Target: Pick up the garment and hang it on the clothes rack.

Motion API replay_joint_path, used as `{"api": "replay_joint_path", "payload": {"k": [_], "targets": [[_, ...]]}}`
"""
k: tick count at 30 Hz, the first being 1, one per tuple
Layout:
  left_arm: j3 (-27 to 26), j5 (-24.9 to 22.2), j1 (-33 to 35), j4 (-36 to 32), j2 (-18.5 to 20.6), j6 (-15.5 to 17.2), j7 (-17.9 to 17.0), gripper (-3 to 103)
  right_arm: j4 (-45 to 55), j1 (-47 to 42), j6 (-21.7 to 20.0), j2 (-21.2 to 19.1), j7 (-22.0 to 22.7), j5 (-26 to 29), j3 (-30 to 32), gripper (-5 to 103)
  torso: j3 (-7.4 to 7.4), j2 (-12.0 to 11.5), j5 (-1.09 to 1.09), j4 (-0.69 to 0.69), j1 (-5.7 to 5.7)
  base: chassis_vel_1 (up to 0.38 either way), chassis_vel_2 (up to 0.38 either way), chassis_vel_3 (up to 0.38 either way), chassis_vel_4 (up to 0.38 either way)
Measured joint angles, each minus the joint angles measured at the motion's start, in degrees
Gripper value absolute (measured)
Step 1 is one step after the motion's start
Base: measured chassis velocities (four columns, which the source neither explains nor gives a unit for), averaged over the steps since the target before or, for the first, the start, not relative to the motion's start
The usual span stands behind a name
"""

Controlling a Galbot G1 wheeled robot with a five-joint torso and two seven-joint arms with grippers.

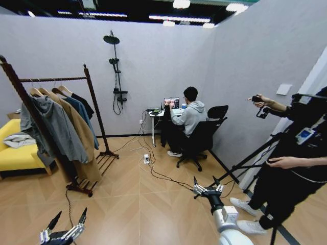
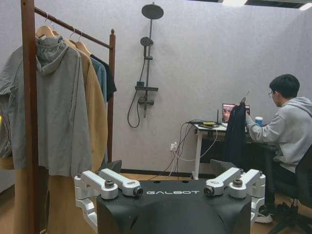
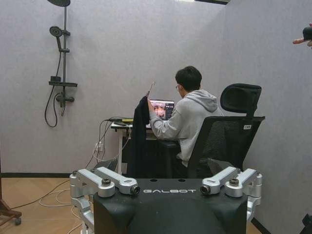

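The black garment (image 3: pixel 141 131) hangs far off by the desk (image 3: pixel 118 126), held up by the seated person. It looks soft and floppy, so its hanger top seems the best spot to grab. Both the left gripper (image 1: pixel 66 223) and right gripper (image 1: pixel 207 184) are spread wide and hold nothing.

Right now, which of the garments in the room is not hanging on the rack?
The black garment, held up by the seated person beside the desk. The grey hoodie, tan coat and blue jacket all hang on the clothes rack.

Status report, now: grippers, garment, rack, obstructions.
Left gripper and right gripper open, empty, held low. Black garment hanging at the desk, far off. Clothes rack on the left. Cables on the floor between.
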Motion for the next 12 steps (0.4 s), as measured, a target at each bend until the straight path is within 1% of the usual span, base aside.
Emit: {"api": "replay_joint_path", "payload": {"k": [9, 11, 12], "targets": [[0.0, 0.0, 0.0, 0.0, 0.0, 0.0, 0.0, 100, 0.62, 0.22, -0.15, -0.14, -1.11, 0.69, 0.03, 100, 0.0, 0.0, 0.0, 0.01, 0.0, 0.0, 0.0, 0.0, 0.0], [0.0, 0.0, 0.0, 0.0, 0.0, 0.0, 0.0, 100, 0.85, -0.02, -0.16, -0.16, -2.89, 1.05, 0.47, 100, 0.0, 0.0, 0.0, 0.0, 0.0, 0.0, 0.0, 0.0, 0.0], [0.0, 0.0, 0.0, 0.0, 0.0, 0.0, 0.0, 100, 0.85, -0.02, -0.16, -0.16, -2.89, 1.05, 0.47, 100, 0.0, 0.0, 0.0, 0.0, 0.0, 0.0, 0.0, 0.0, 0.0]]}}
